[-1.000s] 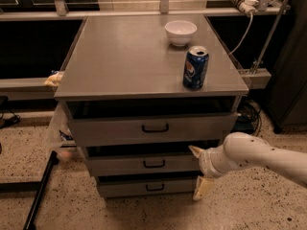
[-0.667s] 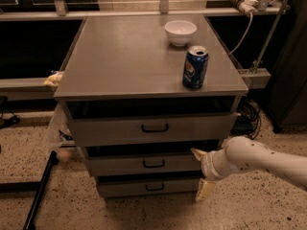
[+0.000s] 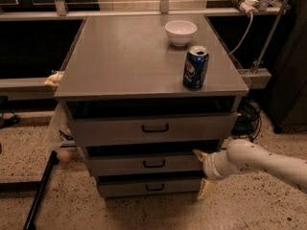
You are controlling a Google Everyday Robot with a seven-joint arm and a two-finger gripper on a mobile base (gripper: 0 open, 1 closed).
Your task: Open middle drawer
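Risk 1: the end effector (image 3: 204, 172) sat at the right end of the middle drawer (image 3: 120, 166), lower right of centre, well away from the black bar handle (image 3: 154, 164). A pull from that corner could skew the drawer in its runners and jam it, or the grip could slide off the flat front.

Risk 2: the end effector was spread, with one pale fingertip (image 3: 199, 154) at the top edge of the drawer front and the other down beside the bottom drawer (image 3: 124, 188). The lower tip could catch and drag the wrong drawer. Contact with either front could not be confirmed from this angle.

Risk 3: a jerk on the cabinet might topple the blue can (image 3: 195, 67) near the right edge of the counter (image 3: 120, 56). The white bowl (image 3: 180, 31) looked less exposed.

Middle drawer: lower centre of frame, second of three, below the taller top drawer (image 3: 110, 128). It had a grey flat front with a dark gap above. It appeared pulled out only slightly, if at all.
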